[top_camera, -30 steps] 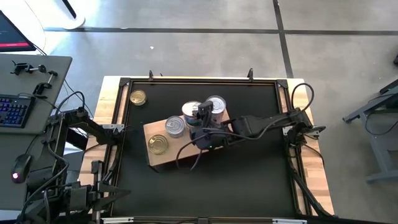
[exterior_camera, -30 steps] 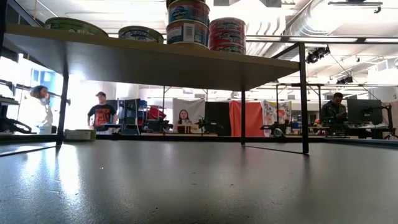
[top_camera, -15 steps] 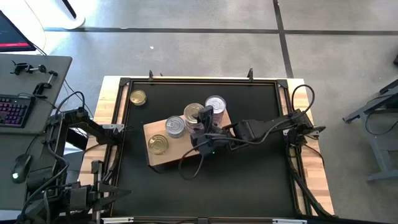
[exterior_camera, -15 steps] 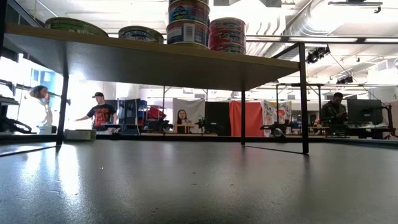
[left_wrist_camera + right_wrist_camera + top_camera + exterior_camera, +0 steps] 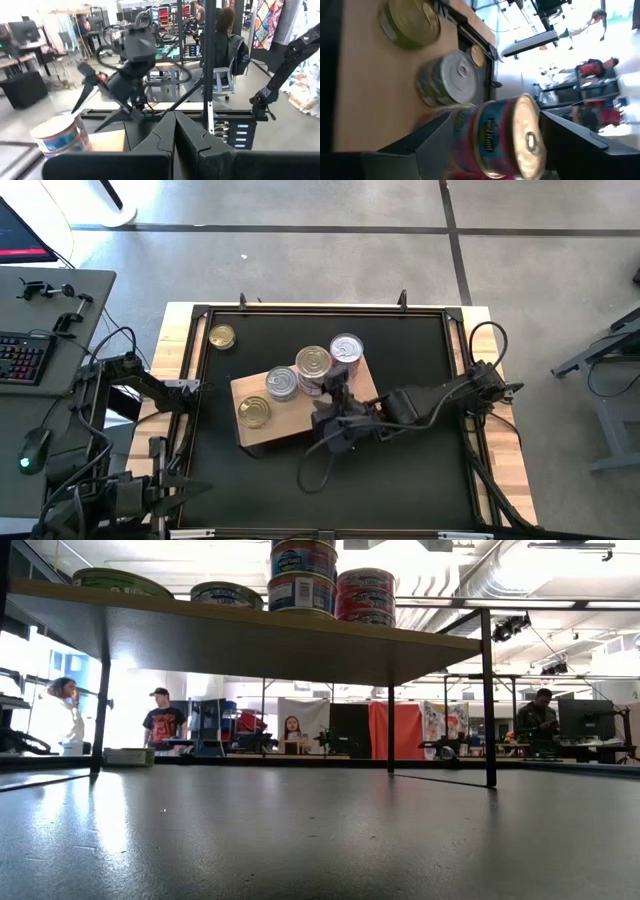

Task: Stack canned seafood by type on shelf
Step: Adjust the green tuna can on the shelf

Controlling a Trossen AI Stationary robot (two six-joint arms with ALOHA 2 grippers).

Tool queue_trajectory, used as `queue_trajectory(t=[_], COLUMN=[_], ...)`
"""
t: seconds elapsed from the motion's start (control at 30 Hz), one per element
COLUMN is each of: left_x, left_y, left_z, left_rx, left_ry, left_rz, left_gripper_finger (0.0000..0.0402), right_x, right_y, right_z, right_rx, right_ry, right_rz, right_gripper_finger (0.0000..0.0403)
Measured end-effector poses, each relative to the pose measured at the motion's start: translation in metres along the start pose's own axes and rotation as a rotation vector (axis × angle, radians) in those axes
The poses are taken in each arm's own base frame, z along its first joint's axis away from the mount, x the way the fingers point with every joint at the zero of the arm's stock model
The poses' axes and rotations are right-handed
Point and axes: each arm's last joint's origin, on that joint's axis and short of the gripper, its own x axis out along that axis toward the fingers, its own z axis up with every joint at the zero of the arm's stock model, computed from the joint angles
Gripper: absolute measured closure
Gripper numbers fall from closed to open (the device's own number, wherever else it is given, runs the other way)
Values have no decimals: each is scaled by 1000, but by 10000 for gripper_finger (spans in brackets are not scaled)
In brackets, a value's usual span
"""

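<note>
The shelf (image 5: 300, 420) is a light-brown wooden board on thin black legs. It carries a flat gold-topped tin (image 5: 253, 412), a silver-topped tin (image 5: 283, 383), a stack with a gold top (image 5: 313, 363) and a silver-topped stack (image 5: 346, 347). From the low view the tins (image 5: 303, 575) show above the shelf's edge (image 5: 250, 630). My right gripper (image 5: 333, 388) is open just near-side of the gold-topped stack. Its fingers (image 5: 432, 145) stand on either side of the top tin (image 5: 505, 140) without touching it. My left gripper (image 5: 175, 116) is shut, level, at the table's left edge (image 5: 190, 385).
One gold tin (image 5: 222, 337) lies on the table's far left corner, off the shelf. The black tabletop (image 5: 320, 840) runs under the shelf. Cables trail from my right arm (image 5: 440, 395) over the table. People and desks show in the room beyond.
My right gripper has drawn back from the gold-topped stack toward the table's near edge, swinging a little. The stack's gold top, partly covered by the gripper a second ago, now shows bare. The tins have kept their places on the shelf.
</note>
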Motion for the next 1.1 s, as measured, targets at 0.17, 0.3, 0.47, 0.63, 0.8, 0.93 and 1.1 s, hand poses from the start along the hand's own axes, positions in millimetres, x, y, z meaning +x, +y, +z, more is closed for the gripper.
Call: queue_trajectory(t=[0.17, 0.3, 0.47, 0.63, 0.8, 0.93, 1.1], left_x=[28, 64, 89, 103, 123, 150, 170], left_y=[7, 24, 47, 59, 60, 63, 86], left_z=[-8, -30, -55, -70, -91, -107, -105], left_rx=[-124, -200, -186, -181, -187, -196, -174], left_ry=[108, 354, 584, 733, 854, 928, 987], left_rz=[-22, 23, 219, 271, 177, 40, 2], left_gripper_finger=[401, 402, 402, 402, 401, 401, 401], right_x=[-11, -13, -17, -33, -52, -66, -86], right_y=[9, 17, 27, 38, 48, 56, 86], right_z=[3, -4, -24, -29, -32, -35, -48], right_rx=[280, 455, 482, 466, 456, 560, 621], right_ry=[-26, 38, 244, 321, 340, 395, 460], right_rz=[70, 213, 431, 440, 377, 352, 359], right_gripper_finger=[119, 119, 119, 119, 119, 119, 123])
